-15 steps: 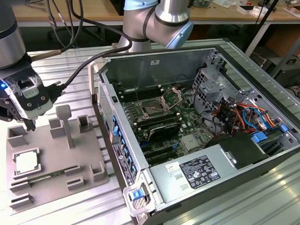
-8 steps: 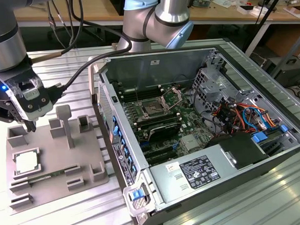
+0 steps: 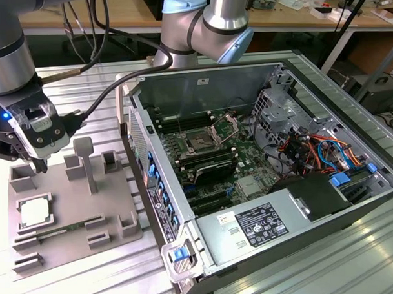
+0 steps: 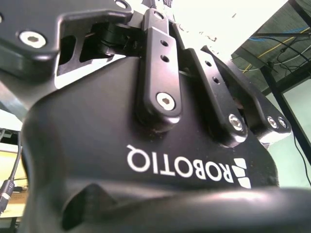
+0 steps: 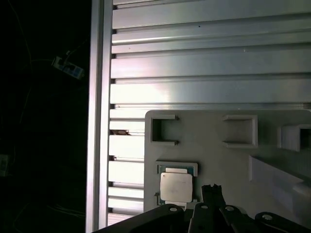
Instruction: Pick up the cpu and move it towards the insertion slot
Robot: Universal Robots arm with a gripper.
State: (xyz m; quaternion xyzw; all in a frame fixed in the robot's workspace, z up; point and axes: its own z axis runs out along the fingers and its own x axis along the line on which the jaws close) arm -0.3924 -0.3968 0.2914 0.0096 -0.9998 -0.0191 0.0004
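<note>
Progress: the pick had not begun. The cpu [image 3: 35, 212] lay untouched in its seat on the grey tray [image 3: 63, 198], and nothing had been carried toward the computer case [image 3: 201, 85].
Left to do: the grasp, the lift and the whole move across to the insertion slot [image 3: 199, 144], judging by how things lay.
Gripper state: the gripper [image 3: 39, 166] was pressed together and pinched nothing. In the first wrist view it [image 5: 212, 190] tapered to one narrow dark tip.
Gripper position: in the exterior view it hung over the tray's far corner on the exterior view's left, next to a raised block. It was not touching the tray.
Cpu position: silvery top up, flat on the tray [image 5: 214, 155], on the left side of it in the exterior view.
Cpu relative to gripper: apart and not in contact. In the first wrist view the cpu [image 5: 176, 187] sat just beside the tip, off to one side and not under it.
Insertion slot: well apart from both, inside the open case on the green board, with its hinged bracket [image 3: 227, 125] raised.
Support: tray and case both rested on the slatted aluminium table [image 3: 317, 272].
</note>
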